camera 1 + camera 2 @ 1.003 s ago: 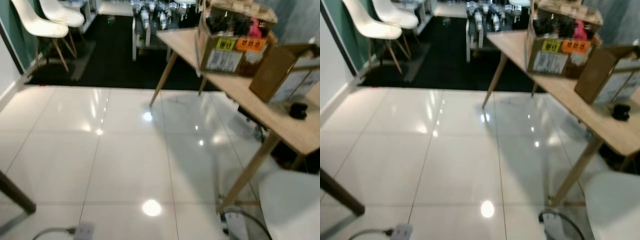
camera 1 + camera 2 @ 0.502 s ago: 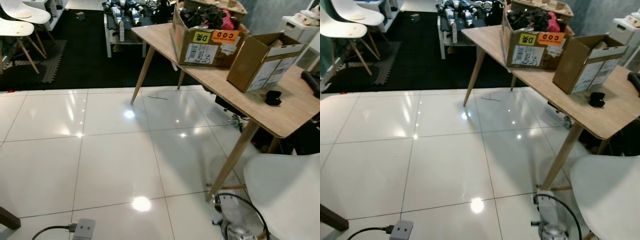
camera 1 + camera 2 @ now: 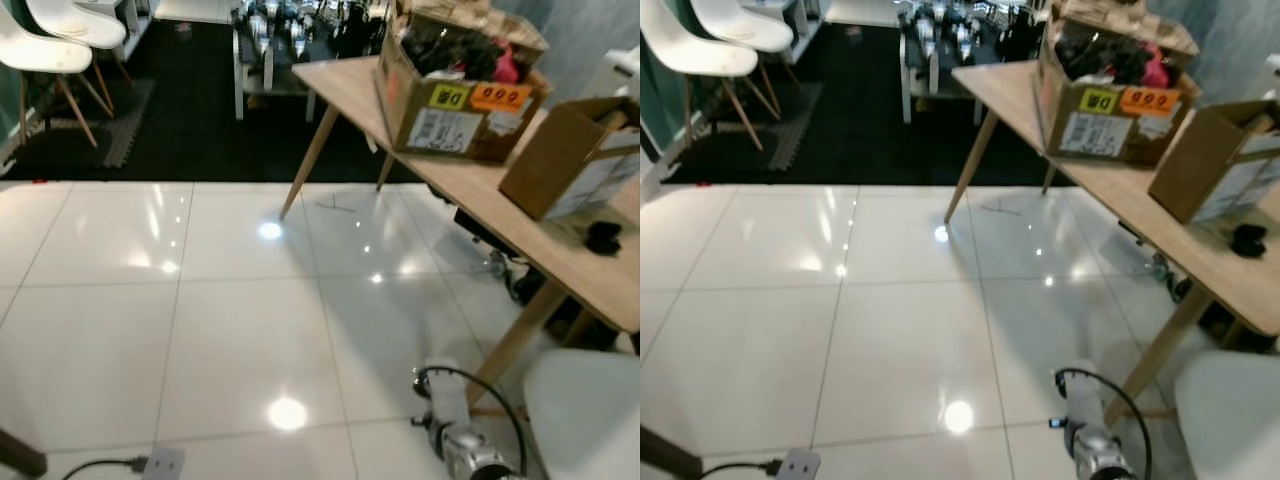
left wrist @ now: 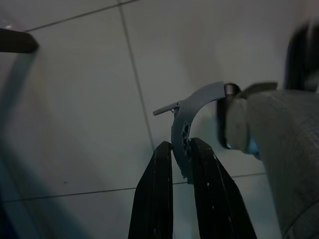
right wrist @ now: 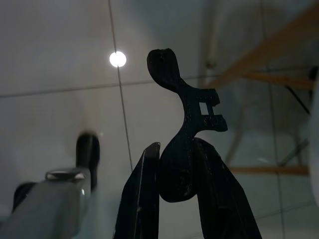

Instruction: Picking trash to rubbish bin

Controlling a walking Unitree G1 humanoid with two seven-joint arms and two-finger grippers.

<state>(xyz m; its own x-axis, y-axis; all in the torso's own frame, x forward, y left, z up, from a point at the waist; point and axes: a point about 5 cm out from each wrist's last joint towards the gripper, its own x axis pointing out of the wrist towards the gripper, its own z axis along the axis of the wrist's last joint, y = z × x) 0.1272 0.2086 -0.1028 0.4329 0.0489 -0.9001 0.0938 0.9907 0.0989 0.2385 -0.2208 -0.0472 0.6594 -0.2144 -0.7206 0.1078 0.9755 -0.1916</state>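
Since half a second before, the head camera had swung, so the wooden surface (image 3: 470,190) and its boxes sat further toward the robot's right, and more of the right arm (image 3: 462,440) showed at the bottom of the eye views. The left end effector (image 4: 178,152) was nearly closed, pinching a curved grey plastic fragment (image 4: 192,112) between its two fingers. The right end effector (image 5: 175,169) was clamped on a black irregular plastic piece (image 5: 187,107) that stood up beyond its fingertips. Both pieces of trash hung over the glossy white tile floor (image 3: 230,310); no rubbish bin could be seen. The step in hand was judged to be carrying the trash while searching for the bin. Doing it well would mean keeping both grips firm, holding the arms steady while walking, and steering around the surface's legs and the power strip (image 3: 163,462) with its cable. Counted: two pieces of trash, one per end effector; two cardboard boxes, one large (image 3: 455,95) and one small (image 3: 570,160); two white chairs (image 3: 50,45) at the far left and part of another white seat (image 3: 590,410) near the robot's right
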